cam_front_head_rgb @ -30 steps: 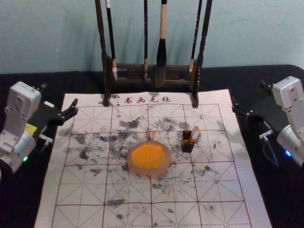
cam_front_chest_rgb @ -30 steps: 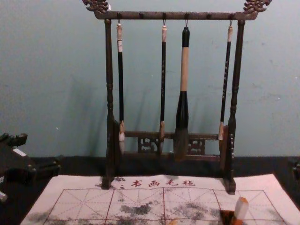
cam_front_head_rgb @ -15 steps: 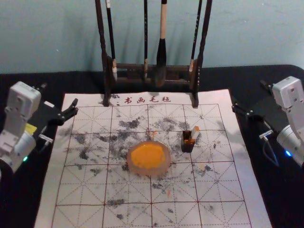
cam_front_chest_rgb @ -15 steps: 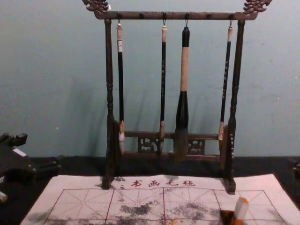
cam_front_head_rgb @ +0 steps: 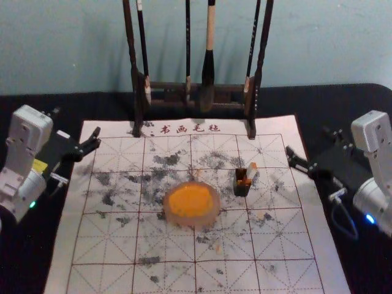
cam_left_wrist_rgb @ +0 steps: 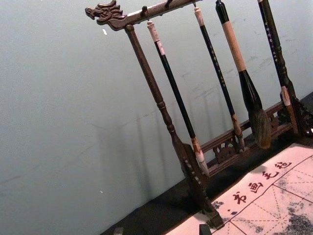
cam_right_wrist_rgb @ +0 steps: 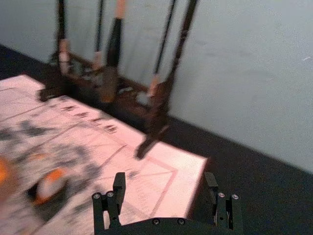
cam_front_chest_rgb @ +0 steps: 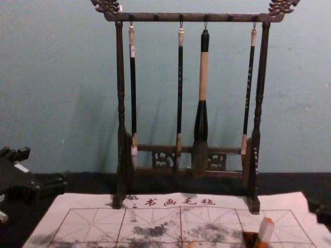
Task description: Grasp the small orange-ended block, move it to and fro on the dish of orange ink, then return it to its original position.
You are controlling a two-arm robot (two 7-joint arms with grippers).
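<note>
- Block: you have the small orange-ended block [cam_front_head_rgb: 252,171] standing at a tilt in a small dark container [cam_front_head_rgb: 242,190], its pale upper part projecting above the rim.
- Container: upright on the printed sheet [cam_front_head_rgb: 331,272]; you can note orange staining within its mouth.
- Dish: to the container's left, near but apart, you find the round dish [cam_front_head_rgb: 211,218], holding a broad patch of orange ink [cam_front_head_rgb: 191,201] inside its pale rim.
- Right gripper [cam_front_head_rgb: 309,141]: you have it at the sheet's right edge, well apart from the block, one fingertip over the sheet; its fingers are spread open, as your right wrist view confirms.
- Left gripper [cam_front_head_rgb: 78,121]: parked by the sheet's left edge, fingers spread.
- Rack: behind the dish and container, your dark wooden rack [cam_front_head_rgb: 262,55] carries four hanging brushes [cam_front_chest_rgb: 203,77], one markedly thicker.
- Surface: the sheet bears dark smudges and small orange marks.
</note>
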